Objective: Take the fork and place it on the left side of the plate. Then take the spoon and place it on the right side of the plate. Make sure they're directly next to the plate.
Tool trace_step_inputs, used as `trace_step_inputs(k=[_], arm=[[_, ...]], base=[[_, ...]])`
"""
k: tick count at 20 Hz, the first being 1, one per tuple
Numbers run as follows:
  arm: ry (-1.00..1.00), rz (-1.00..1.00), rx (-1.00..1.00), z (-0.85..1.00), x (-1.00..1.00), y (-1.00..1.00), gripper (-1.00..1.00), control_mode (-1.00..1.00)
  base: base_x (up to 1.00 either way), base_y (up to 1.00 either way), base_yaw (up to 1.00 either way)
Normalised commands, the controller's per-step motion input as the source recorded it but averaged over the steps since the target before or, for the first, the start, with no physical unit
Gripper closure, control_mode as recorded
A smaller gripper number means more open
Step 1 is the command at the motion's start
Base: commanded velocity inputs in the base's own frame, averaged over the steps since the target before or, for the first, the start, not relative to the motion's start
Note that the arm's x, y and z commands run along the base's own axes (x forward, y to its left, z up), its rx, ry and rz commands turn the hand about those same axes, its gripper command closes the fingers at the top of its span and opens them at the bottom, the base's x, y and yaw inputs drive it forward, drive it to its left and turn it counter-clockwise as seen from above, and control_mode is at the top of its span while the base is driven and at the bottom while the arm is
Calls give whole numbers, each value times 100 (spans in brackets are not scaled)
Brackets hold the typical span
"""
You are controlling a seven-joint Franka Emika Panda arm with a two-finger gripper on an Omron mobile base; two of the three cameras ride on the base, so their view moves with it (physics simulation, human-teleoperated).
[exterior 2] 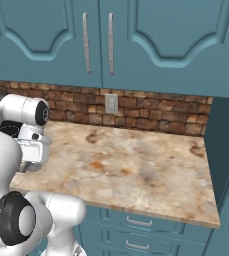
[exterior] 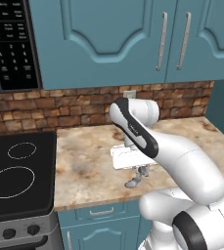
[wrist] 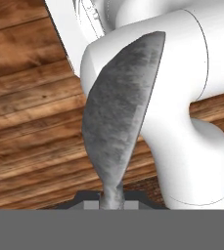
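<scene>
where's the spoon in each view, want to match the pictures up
left base view: the spoon hangs from the gripper over the front edge of the counter, near the centre.
hand view: the spoon rises large through the middle, bowl up, its handle pinched at the bottom.
right base view: the arm at the left edge covers that stretch of counter.
shared landmark: the wall outlet on the brick, in both base views.
</scene>
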Motion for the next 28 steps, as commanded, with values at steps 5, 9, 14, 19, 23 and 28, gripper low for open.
trace_step_inputs(k=[5,9,14,19,23,28], arm=[[0,0,0,0,0,0,100,-100],[0,0,0,0,0,0,100,-100],[0,0,0,0,0,0,100,-100],[0,0,0,0,0,0,100,100],[0,0,0,0,0,0,100,100],[0,0,0,0,0,0,100,100]], base=[[0,0,0],[0,0,0],[0,0,0],[0,0,0],[0,0,0],[-9,0,0]])
